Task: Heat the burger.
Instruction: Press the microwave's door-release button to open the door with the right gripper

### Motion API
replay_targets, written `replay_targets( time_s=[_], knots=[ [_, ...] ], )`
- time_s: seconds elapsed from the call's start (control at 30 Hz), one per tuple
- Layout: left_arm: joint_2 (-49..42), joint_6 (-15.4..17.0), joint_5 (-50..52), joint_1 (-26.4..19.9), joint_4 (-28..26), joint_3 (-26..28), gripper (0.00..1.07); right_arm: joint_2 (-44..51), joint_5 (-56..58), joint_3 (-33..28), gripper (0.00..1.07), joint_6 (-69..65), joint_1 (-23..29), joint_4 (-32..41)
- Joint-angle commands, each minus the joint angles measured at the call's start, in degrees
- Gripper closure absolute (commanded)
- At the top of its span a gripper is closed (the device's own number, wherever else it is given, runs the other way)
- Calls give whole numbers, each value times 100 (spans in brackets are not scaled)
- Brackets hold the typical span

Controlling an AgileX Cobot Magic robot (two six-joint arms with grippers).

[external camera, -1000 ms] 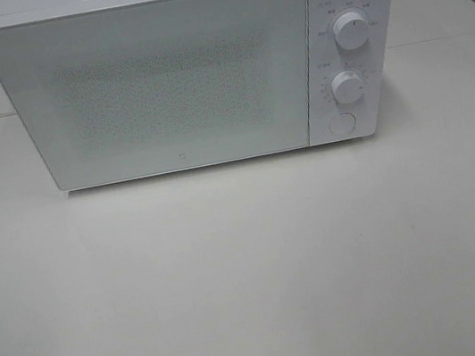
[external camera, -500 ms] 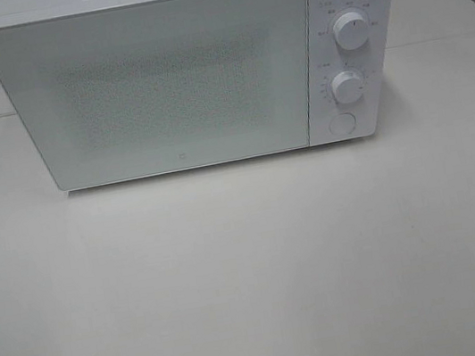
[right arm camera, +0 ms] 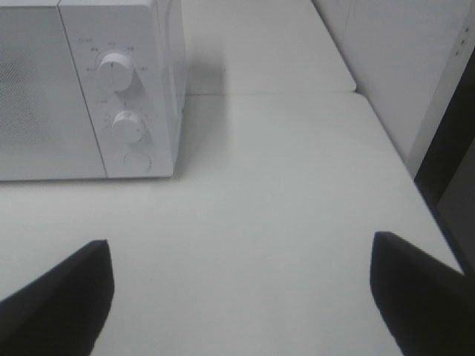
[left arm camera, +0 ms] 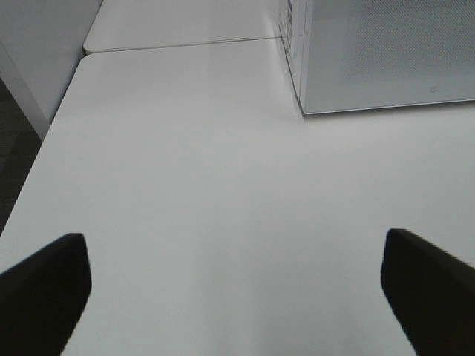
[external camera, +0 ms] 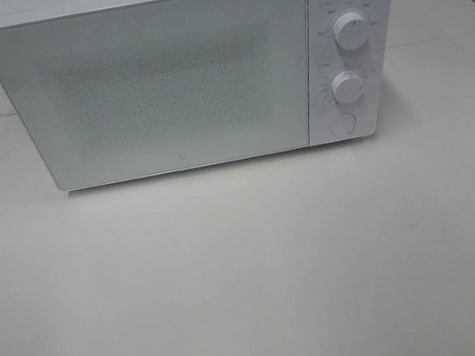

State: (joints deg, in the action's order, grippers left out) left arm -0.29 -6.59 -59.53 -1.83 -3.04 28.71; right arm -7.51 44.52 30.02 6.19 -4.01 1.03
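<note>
I see no burger in any view, maybe behind the shut microwave door (external camera: 155, 83), can't tell; left pincer (left arm camera: 231, 243) and right pincer (right arm camera: 239, 246) both spread, empty; knobs (external camera: 350, 30) at its 3 o'clock side, right arm nearer.

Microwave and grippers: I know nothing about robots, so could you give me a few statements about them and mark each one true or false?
1. The microwave has its door shut. True.
2. A burger lies on the table in front of it. False: no burger shows in any view.
3. On the front panel are two knobs above a round button. True.
4. The left gripper is open and holds nothing. True.
5. The right gripper is shut on one of the knobs. False: it is open, holds nothing and is well clear of the microwave.
</note>
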Motion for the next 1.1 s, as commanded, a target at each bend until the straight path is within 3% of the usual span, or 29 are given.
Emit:
replay_targets(
  time_s=[0.03, 0.07, 0.1, 0.17, 0.2, 0.27, 0.3, 0.33, 0.6, 0.67, 0.7, 0.77, 0.8, 0.83, 0.87, 0.9, 0.93, 1.1],
  knots=[
    [-109, 40, 40, -17, -52, -29, 7, -607, -1404, -132, 16, 424, -23, -103],
    [-109, 40, 40, -17, -52, -29, 7, -1026, -2286, -395, 16, 647, -23, -69],
    [-109, 40, 40, -17, -52, -29, 7, -1026, -2286, -395, 16, 647, -23, -69],
    [-109, 40, 40, -17, -52, -29, 7, -1713, -3701, -808, 16, 756, -23, -63],
    [-109, 40, 40, -17, -52, -29, 7, -1713, -3701, -808, 16, 756, -23, -63],
    [-109, 40, 40, -17, -52, -29, 7, -2441, -5225, -1175, 16, 751, -23, 46],
    [-109, 40, 40, -17, -52, -29, 7, -2441, -5225, -1175, 16, 751, -23, 46],
    [-109, 40, 40, -17, -52, -29, 7, -2848, -5982, -1335, 16, 716, -23, 155],
    [-109, 40, 40, -17, -52, -29, 7, -4286, -7489, -1461, 18, 579, -23, 258],
    [-109, 40, 40, -17, -52, -29, 7, -4813, -7993, -1461, 29, 579, -23, 246],
    [-109, 40, 40, -17, -52, -29, 7, -4813, -7993, -1461, 29, 579, -23, 246],
    [-109, 40, 40, -17, -52, -29, 7, -5283, -8445, -1461, 54, 567, -23, 229],
    [-109, 40, 40, -17, -52, -29, 7, -5283, -8445, -1461, 54, 567, -23, 229],
    [-109, 40, 40, -17, -52, -29, 7, -5512, -8692, -1461, 77, 521, -23, 229],
    [-109, 40, 40, -17, -52, -29, 7, -5626, -8772, -1461, 88, 493, -23, 229],
    [-109, 40, 40, -17, -52, -29, 7, -5626, -8772, -1461, 88, 493, -23, 229],
    [-109, 40, 40, -17, -52, -29, 7, -5781, -8961, -1530, 105, 493, -23, 229],
    [-109, 40, 40, -17, -52, -29, 7, -5993, -9551, -1828, 107, 327, -23, 206]
  ],
)
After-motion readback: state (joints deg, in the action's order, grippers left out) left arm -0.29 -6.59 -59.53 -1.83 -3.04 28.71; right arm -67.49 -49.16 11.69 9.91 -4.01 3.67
